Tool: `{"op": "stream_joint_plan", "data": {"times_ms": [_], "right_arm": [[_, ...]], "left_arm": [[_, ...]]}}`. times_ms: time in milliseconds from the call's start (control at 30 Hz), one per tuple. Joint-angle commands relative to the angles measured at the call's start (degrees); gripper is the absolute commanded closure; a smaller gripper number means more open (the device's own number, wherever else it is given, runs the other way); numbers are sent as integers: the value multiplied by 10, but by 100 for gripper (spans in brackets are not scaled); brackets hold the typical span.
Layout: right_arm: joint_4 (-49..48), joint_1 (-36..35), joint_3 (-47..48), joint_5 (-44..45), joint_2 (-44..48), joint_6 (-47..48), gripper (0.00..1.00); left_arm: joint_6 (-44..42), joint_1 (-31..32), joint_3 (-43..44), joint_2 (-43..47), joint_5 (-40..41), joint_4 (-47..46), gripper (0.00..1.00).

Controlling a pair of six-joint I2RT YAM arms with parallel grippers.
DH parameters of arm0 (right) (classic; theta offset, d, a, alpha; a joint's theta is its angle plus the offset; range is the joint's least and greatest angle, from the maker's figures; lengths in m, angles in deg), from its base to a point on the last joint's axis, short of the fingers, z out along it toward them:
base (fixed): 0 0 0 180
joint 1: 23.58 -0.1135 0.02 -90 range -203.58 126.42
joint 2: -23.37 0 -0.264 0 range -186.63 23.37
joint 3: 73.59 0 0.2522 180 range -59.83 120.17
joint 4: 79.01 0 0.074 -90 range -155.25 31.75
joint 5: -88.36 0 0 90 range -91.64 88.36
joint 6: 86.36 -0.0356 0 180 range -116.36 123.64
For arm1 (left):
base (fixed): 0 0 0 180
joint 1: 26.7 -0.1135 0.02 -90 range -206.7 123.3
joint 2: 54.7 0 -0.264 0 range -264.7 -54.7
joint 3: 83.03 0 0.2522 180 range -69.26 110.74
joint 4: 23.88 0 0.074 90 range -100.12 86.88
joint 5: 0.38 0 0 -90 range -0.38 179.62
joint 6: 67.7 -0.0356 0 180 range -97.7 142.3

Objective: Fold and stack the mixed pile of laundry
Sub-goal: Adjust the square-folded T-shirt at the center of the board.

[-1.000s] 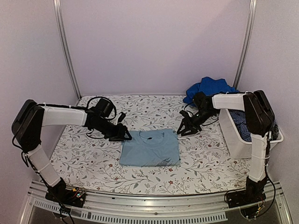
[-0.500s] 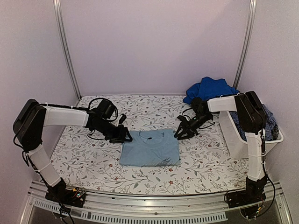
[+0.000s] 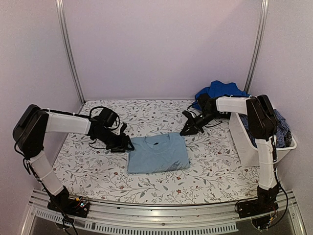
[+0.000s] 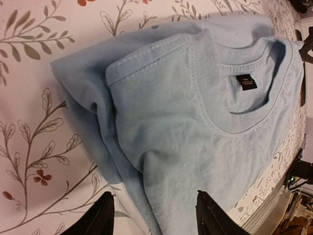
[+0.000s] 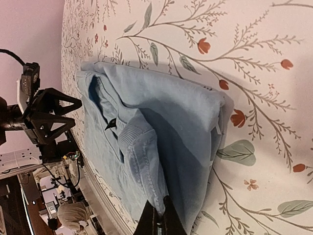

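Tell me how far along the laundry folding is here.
Done: one pale blue shirt lies folded on the table cover. In hand: the open left gripper straddles its left edge and the shut right gripper sits at its far right corner, seemingly tidying it. Left: the royal blue garment is heaped at the far right, and checked cloth sits in the white tub.

White tub [image 3: 248, 147] along right edge

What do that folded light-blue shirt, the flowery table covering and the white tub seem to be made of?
The pale blue T-shirt: soft matte knit, probably cotton jersey; ribbed collar, stitched hems. The table cover: smooth printed sheet, cloth or vinyl, hard to tell. The white tub: likely rigid plastic, judging by thin smooth walls.
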Motion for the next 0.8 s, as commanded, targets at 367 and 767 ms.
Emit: {"op": "stream_joint_plan", "data": {"times_ms": [367, 767], "right_arm": [[9, -17, 19, 39, -26, 73, 97], [11, -17, 23, 48, -23, 71, 96]], "left_arm": [[30, -37, 62, -25, 17, -60, 54], [10, -39, 147, -109, 58, -7, 53]]}}
